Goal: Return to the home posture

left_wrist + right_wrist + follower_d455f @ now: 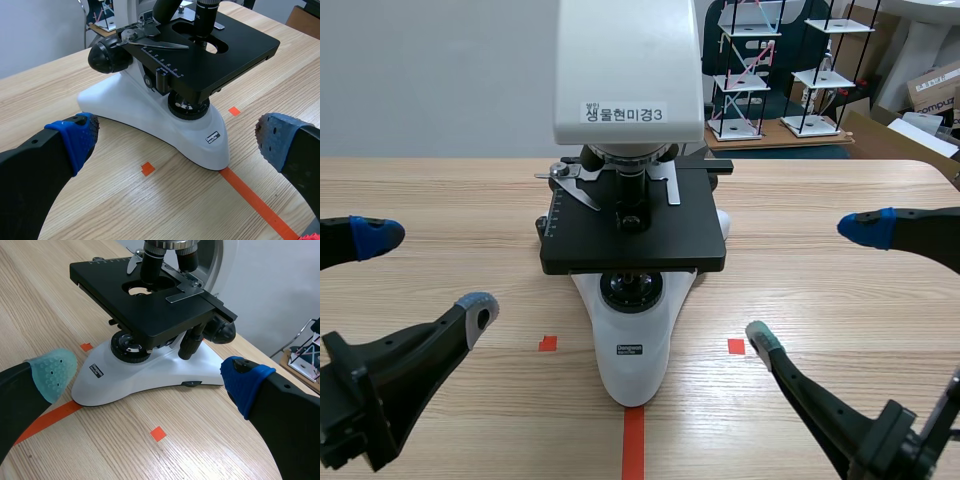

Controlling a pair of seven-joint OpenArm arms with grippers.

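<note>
The left hand (425, 273) hangs released, fingers wide apart and holding nothing, low over the near left of the worktop (440, 200). The right hand (813, 282) mirrors it at the near right, equally released. A white-and-black microscope (632, 250) stands between them, touching neither.

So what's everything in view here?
white microscope with black stage: one, mid-table, between the hands.
pale wooden table: one, under everything.
orange-red tape marks: one line, two squares, beside the microscope's base.
white shelf racks with black rods: two, beyond the table's far edge.
brown cardboard box: one, far right background.
left hand: one, black, blue and grey pads, open, left of the microscope.
right hand: one, black, blue and grey-green pads, open, right of the microscope.
</note>
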